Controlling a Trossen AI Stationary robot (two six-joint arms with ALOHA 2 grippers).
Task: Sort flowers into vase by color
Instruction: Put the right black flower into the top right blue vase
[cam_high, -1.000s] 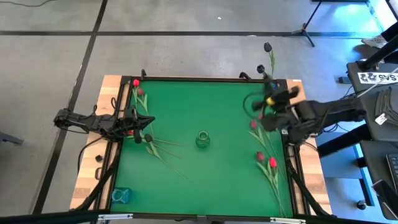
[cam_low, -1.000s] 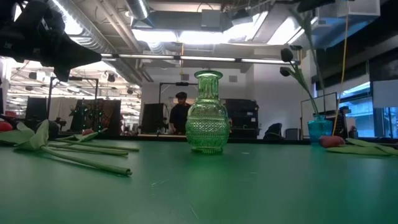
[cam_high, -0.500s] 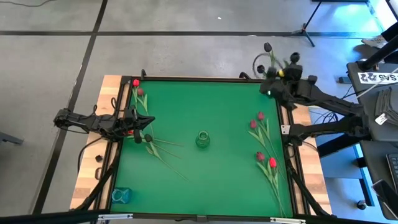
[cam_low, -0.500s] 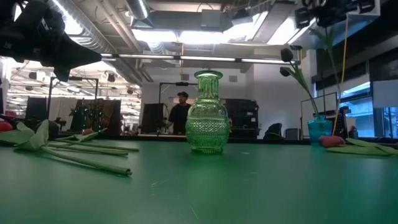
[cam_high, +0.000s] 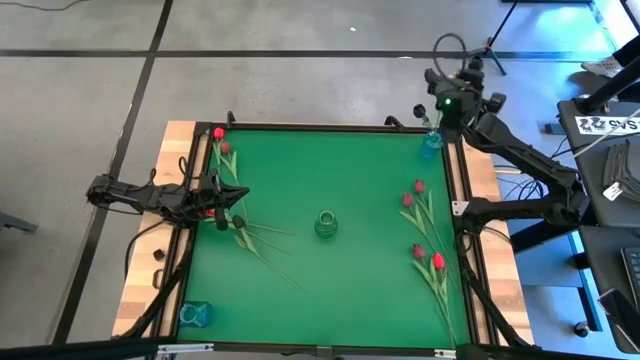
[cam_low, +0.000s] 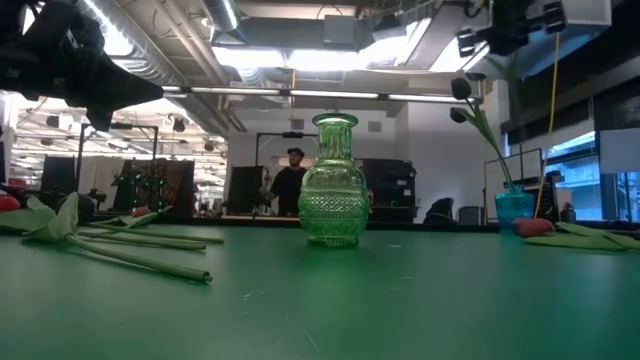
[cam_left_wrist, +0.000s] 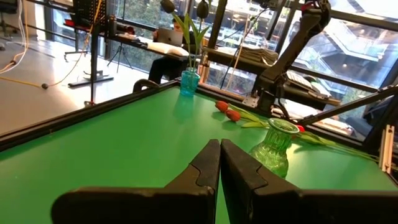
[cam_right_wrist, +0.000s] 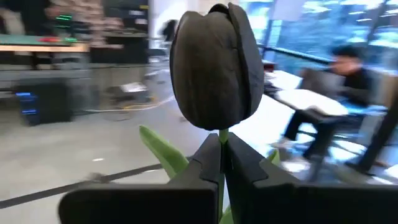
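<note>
Overhead: right hand (cam_right_wrist: 221, 149) grips one black tulip (cam_right_wrist: 214, 65); left hand (cam_left_wrist: 220, 163) closed; perhaps four red tulips (cam_high: 438, 261) right.

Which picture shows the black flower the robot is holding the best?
The right wrist view: the black tulip fills it, its stem pinched in the shut right gripper. The high view shows only a small dark head by the gripper near the blue vase. The low and left wrist views show black heads far off, too small to tell which.
</note>
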